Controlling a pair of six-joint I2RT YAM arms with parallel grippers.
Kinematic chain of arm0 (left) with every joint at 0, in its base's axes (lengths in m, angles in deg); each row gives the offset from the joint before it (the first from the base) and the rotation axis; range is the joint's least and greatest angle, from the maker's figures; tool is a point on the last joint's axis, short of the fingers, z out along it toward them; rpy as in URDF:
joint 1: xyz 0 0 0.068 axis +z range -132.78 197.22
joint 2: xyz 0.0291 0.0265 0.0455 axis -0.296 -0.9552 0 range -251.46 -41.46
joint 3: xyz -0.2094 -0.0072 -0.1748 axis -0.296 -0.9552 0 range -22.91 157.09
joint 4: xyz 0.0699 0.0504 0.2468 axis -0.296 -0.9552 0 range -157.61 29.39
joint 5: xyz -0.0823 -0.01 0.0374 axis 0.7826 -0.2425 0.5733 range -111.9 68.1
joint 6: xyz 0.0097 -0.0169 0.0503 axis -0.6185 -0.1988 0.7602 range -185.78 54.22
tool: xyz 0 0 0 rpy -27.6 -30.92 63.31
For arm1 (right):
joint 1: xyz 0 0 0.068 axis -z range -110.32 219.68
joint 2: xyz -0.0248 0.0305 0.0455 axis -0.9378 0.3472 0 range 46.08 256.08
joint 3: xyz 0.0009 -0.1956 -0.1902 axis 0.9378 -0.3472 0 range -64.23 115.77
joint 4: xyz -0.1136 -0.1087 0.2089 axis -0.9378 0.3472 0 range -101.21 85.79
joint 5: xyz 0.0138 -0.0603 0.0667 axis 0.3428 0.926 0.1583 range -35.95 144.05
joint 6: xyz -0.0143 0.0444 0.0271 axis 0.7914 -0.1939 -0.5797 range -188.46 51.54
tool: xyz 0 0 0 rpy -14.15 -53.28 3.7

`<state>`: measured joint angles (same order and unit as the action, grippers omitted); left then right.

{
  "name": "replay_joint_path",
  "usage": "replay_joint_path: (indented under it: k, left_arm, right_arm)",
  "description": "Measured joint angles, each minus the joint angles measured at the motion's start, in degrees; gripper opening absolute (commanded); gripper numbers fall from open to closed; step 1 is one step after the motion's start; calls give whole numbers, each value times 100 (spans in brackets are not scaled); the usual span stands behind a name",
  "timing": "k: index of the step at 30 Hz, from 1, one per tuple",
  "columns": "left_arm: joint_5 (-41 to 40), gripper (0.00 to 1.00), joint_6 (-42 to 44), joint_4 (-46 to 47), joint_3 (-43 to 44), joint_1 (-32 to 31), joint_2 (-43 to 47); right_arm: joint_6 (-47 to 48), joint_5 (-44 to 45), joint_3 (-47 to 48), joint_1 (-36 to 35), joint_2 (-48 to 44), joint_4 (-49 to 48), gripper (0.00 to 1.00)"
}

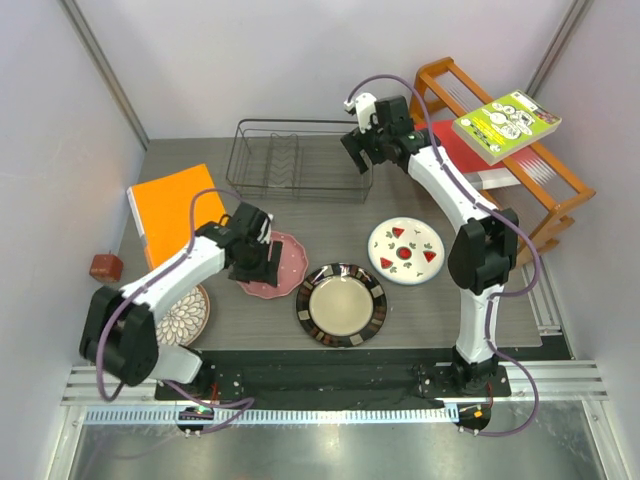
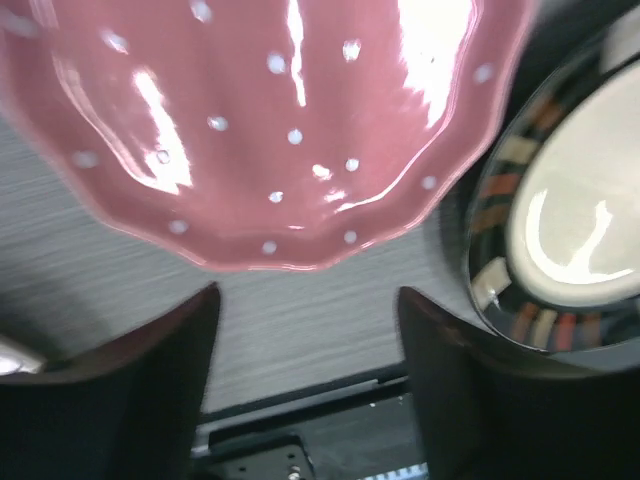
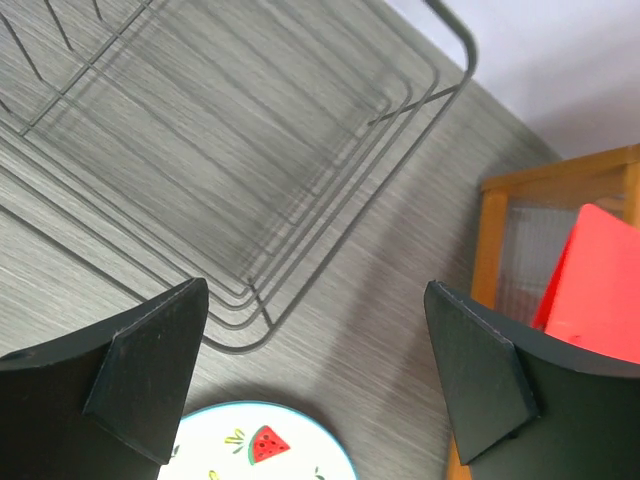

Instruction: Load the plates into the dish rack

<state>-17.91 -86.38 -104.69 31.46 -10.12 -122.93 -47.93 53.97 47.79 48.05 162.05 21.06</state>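
The black wire dish rack (image 1: 297,160) stands empty at the back of the table; its corner shows in the right wrist view (image 3: 250,180). The pink dotted plate (image 1: 285,262) lies flat under my open left gripper (image 1: 256,262); it fills the top of the left wrist view (image 2: 270,130). The dark-rimmed plate (image 1: 341,304) lies beside it (image 2: 560,220). The white fruit plate (image 1: 406,250) lies to the right, its edge in the right wrist view (image 3: 262,445). The brown petal plate (image 1: 187,314) lies partly under the left arm. My right gripper (image 1: 358,150) is open and empty by the rack's right end.
An orange wooden shelf rack (image 1: 540,165) holds a book (image 1: 505,125) and a red item (image 3: 590,280) at the back right. An orange folder (image 1: 175,210) lies at the left, a small red-brown object (image 1: 105,266) beside it.
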Motion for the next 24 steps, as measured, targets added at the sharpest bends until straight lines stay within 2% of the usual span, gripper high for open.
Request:
replay_joint_path:
  k: [3,4,5,6,7,8,10,13,14,16,21,24]
  left_arm:
    - [-358,95,50,-136,643,0,457]
    - [-466,94,76,-70,887,2,494]
    - [-595,90,131,-22,1270,15,487]
    - [-671,75,166,66,1569,31,431]
    - [-752,68,203,160,1891,52,339]
    - [-828,53,267,225,2245,83,188]
    - [-898,45,299,387,2723,175,-144]
    - [-914,41,299,656,3093,476,-699]
    - [-929,24,278,702,3119,573,-824]
    - [-935,0,173,750,3222,876,-1185]
    - [-822,0,85,850,3563,1532,-1956]
    - [-778,0,87,857,3689,1657,-2140]
  right_arm:
    - [175,31,109,20,-20,31,95]
    - [214,26,225,39,11,66,95]
    - [254,31,413,50,59,118,94]
    - [317,37,772,66,184,251,93]
    - [363,37,1132,79,334,280,92]
    - [404,42,1486,90,494,289,90]
    - [509,90,2135,111,841,361,89]
    - [649,195,2562,133,1287,358,88]
    - [662,216,2564,142,1357,378,87]
    - [678,256,2540,195,1585,470,84]
    - [592,258,2149,352,1882,562,80]
    - [564,254,2015,468,1891,542,75]
